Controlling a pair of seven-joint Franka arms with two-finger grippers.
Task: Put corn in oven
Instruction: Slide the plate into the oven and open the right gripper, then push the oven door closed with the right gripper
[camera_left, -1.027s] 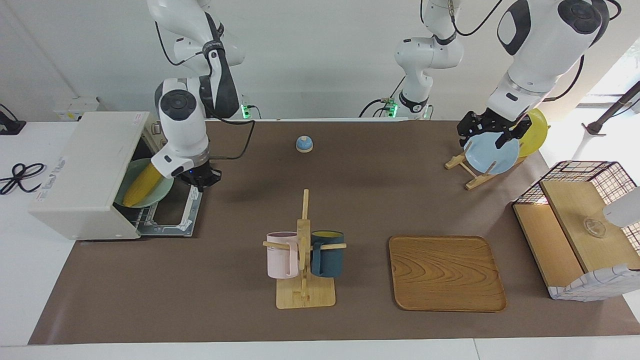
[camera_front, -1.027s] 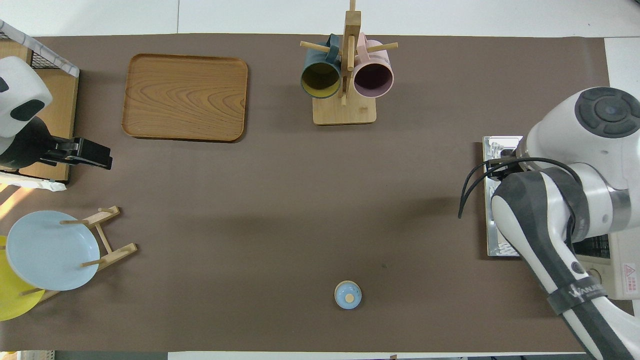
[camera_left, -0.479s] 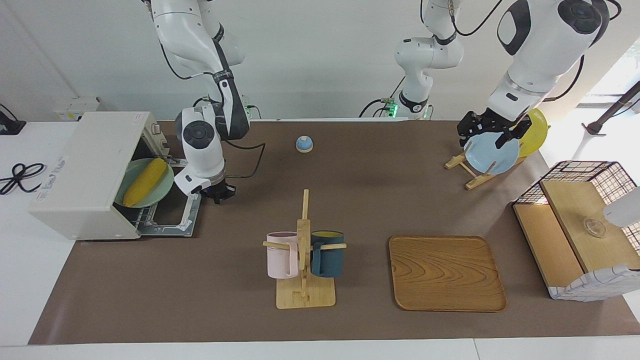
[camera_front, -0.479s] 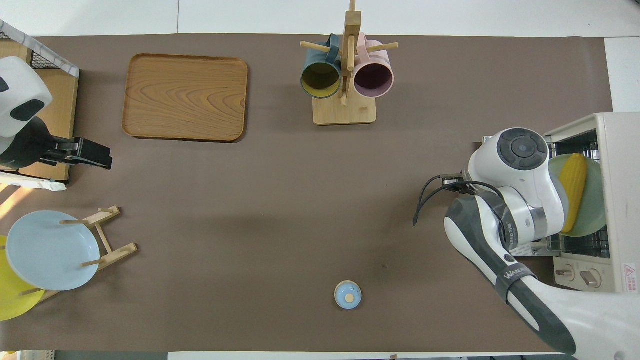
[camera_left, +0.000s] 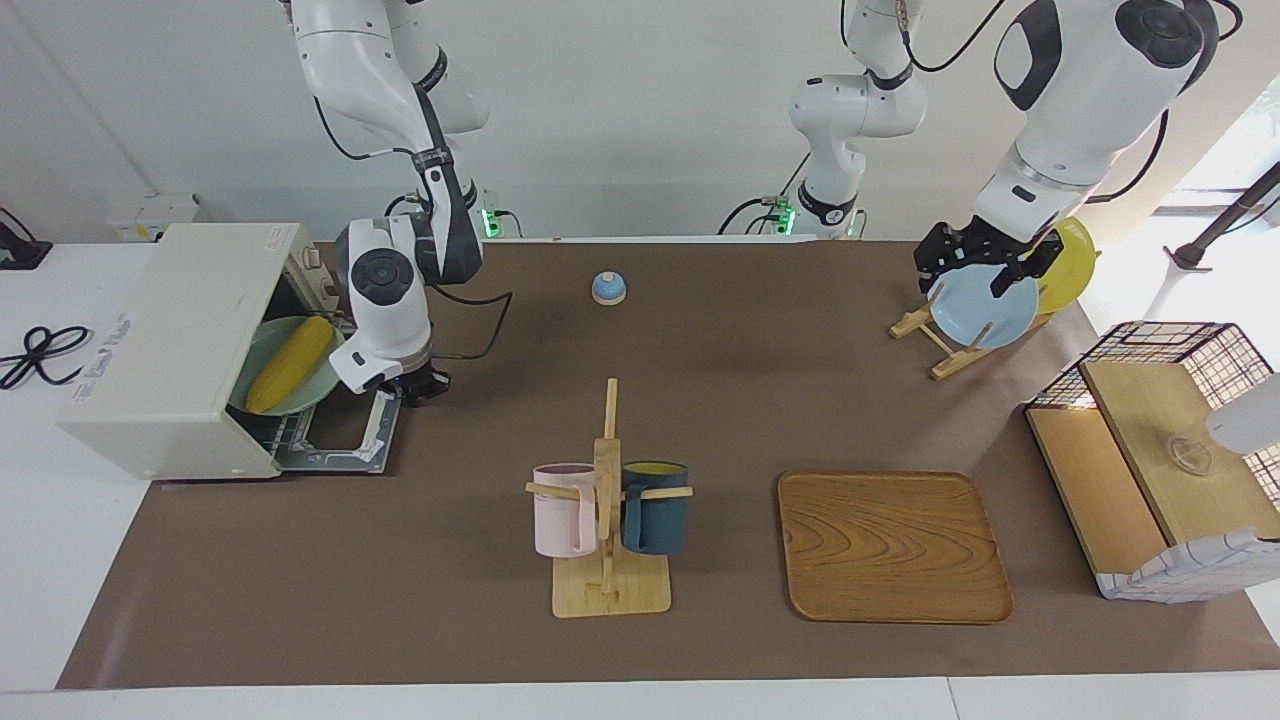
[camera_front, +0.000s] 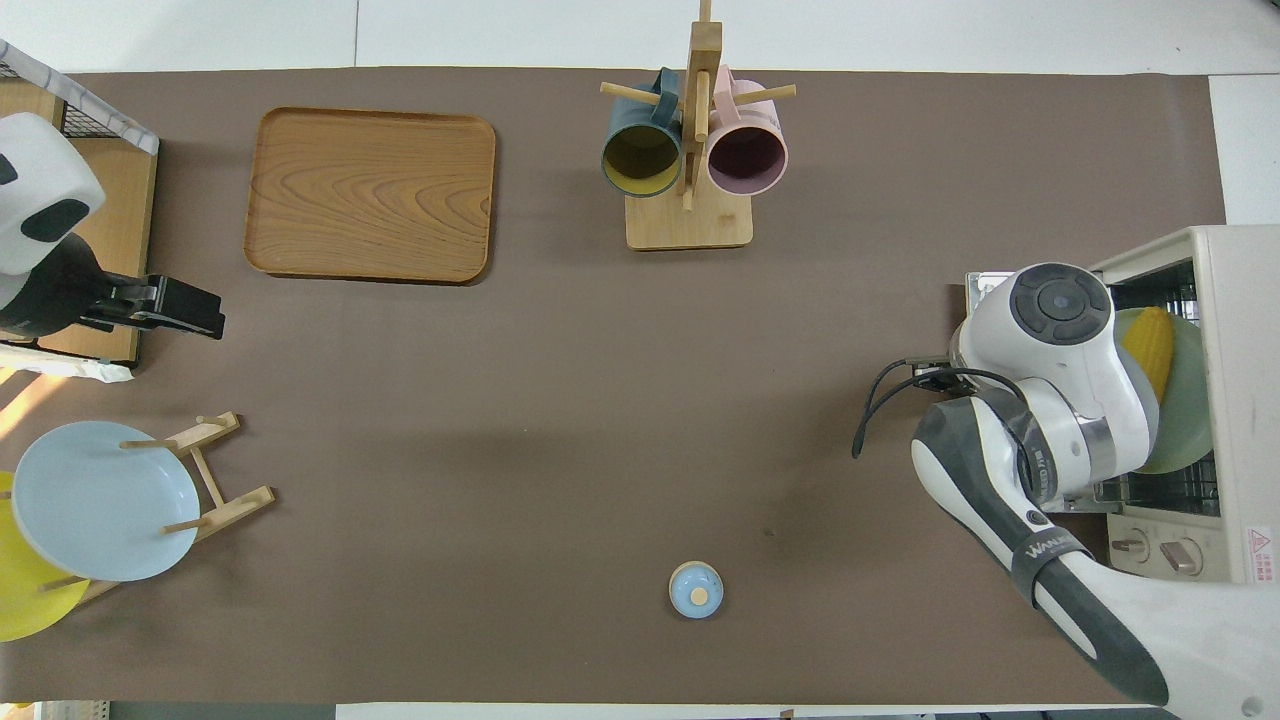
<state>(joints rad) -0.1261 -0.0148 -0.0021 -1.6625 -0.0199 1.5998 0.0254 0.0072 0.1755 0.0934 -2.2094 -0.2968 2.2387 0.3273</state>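
Observation:
The yellow corn (camera_left: 290, 363) lies on a pale green plate (camera_left: 322, 392) on the rack in the mouth of the off-white oven (camera_left: 170, 340) at the right arm's end of the table. The oven's door (camera_left: 345, 440) is dropped open. My right gripper (camera_left: 415, 384) hangs low by the door's outer corner, apart from the plate and holding nothing. In the overhead view the right arm's wrist covers it and part of the corn (camera_front: 1150, 345). My left gripper (camera_left: 985, 265) waits raised beside the plate rack; it also shows in the overhead view (camera_front: 165, 305).
A mug rack (camera_left: 608, 500) with a pink and a dark blue mug stands mid-table. A wooden tray (camera_left: 893, 545) lies beside it. A small blue bell (camera_left: 608, 288) sits near the robots. A blue plate (camera_left: 980, 308) and a yellow plate (camera_left: 1070, 265) stand in a rack. A wire-and-wood basket (camera_left: 1160, 450) is at the left arm's end.
My right gripper has come down to the open door's outer corner. The corn and plate stayed in place. The left arm has not moved.

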